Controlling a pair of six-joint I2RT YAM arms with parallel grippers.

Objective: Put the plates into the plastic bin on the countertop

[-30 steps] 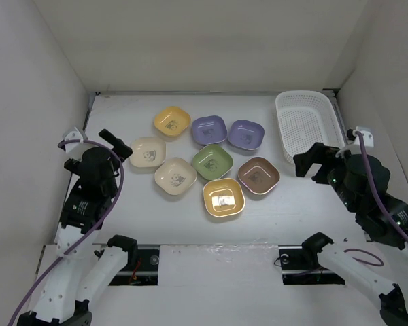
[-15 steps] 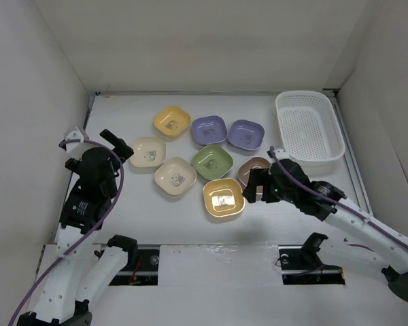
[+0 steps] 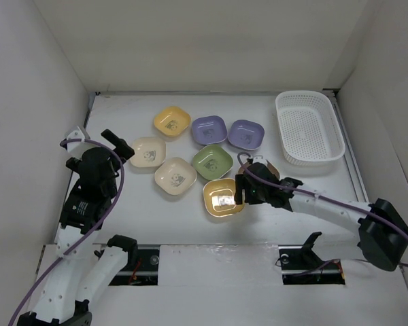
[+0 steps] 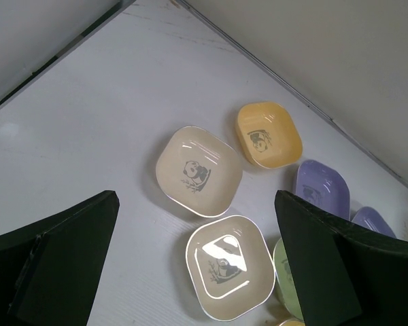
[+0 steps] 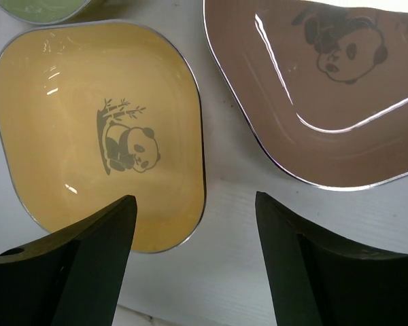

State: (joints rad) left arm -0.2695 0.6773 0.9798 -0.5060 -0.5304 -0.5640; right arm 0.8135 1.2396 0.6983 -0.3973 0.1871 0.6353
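Right gripper (image 5: 194,204) hangs low over the near yellow plate (image 5: 95,136), spread wide and holding nothing, straddling that plate's right rim beside the brown plate (image 5: 326,88). All eight plates (image 3: 211,161) lie on the desk (image 3: 156,217), left of the empty plastic bin (image 3: 311,129) at far right. Left gripper (image 4: 194,231), likewise wide apart and empty, hovers above the cream plates (image 4: 198,170). They look light, stiff and glossy, likely slippery: pinch the raised rim, one finger inside, one outside
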